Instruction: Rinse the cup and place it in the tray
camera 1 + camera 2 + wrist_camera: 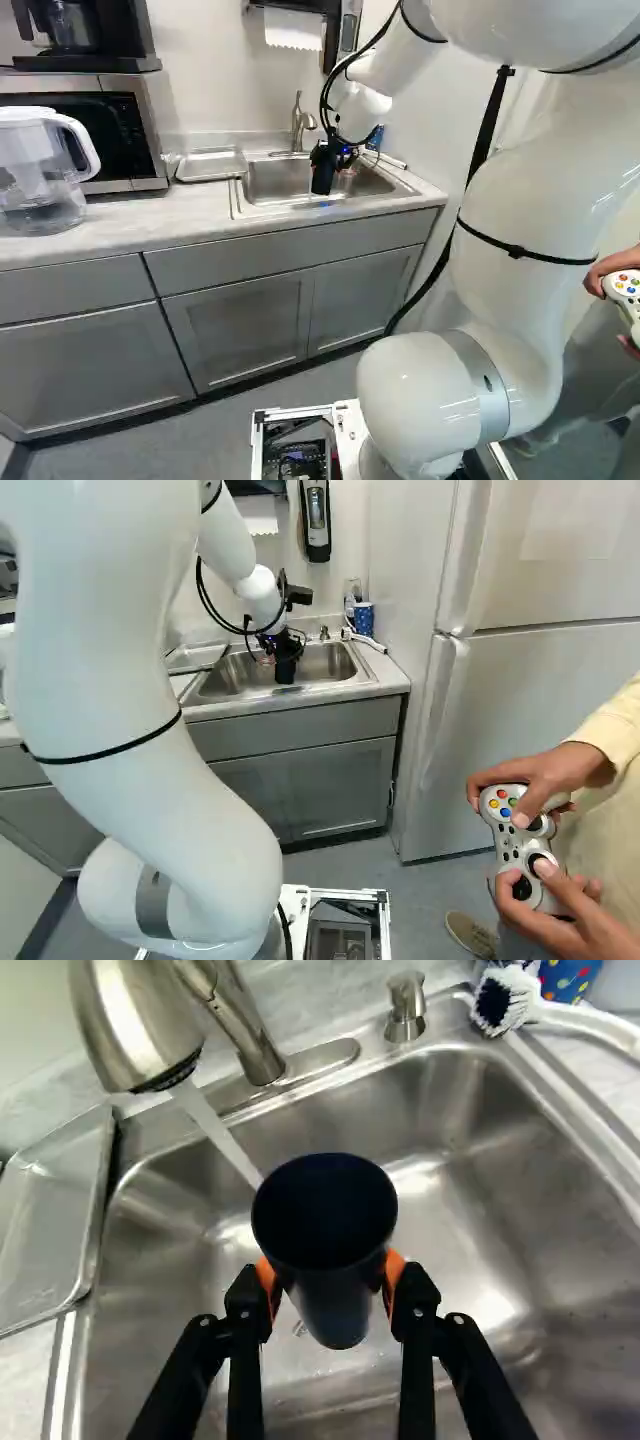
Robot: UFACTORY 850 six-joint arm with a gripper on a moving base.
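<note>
Over the sink basin (280,184), my gripper (324,165) hangs from the arm; in the wrist view the gripper (331,1282) is shut on a dark navy cup (336,1310), one orange pad against each side. The cup's round mouth faces the wrist camera, and its inside looks dark. Water runs from the faucet (140,1020) in a stream (215,1132) that meets the cup's rim or passes behind it; which, I cannot tell. Beside the basin, on the faucet's side, the metal tray (45,1225) lies on the counter, with nothing seen in it.
A scrub brush (505,1000) and a blue dotted cup (363,617) stand at the sink's far corner. A water pitcher (38,170) and a microwave (110,135) are on the counter. The refrigerator (540,720) is right of the sink. A person with a controller stands close at the right.
</note>
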